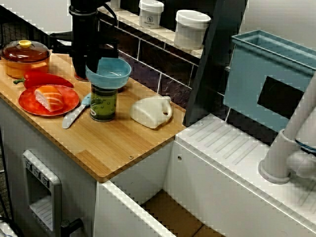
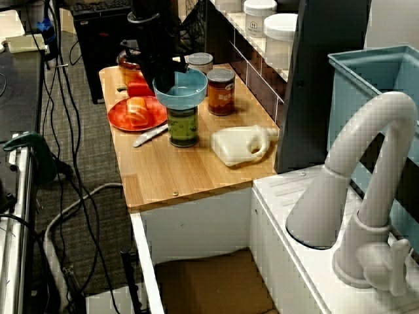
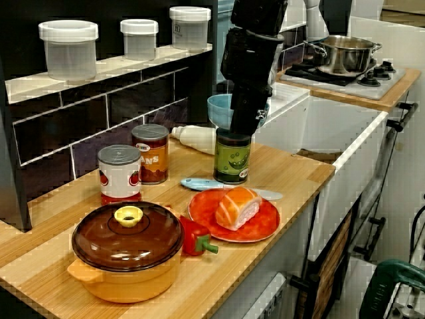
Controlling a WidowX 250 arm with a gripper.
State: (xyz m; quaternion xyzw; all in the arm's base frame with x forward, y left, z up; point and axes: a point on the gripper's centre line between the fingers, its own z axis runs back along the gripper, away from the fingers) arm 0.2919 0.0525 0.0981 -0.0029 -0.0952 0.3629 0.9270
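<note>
Blue bowl (image 1: pixel 109 74), likely light, stiff plastic with a smooth, slippery wall, hangs from the tool (image 1: pixel 93 63), which looks clamped on its rim; that thin edge is the one good hold. Directly below the tool stands a green can (image 1: pixel 103 102), touching the bowl's base or nearly so.

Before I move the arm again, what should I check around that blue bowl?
1. Grip: hand on the blue bowl rim, ok.
2. Bowl sits over the green can: ok.
3. Bowl resting on the can or hovering: cannot tell.
4. Can upright: ok.
5. Room beside the can: not ok, the knife and red plate lie close.
6. The white jug lies on its side, apart from the can: ok.
</note>
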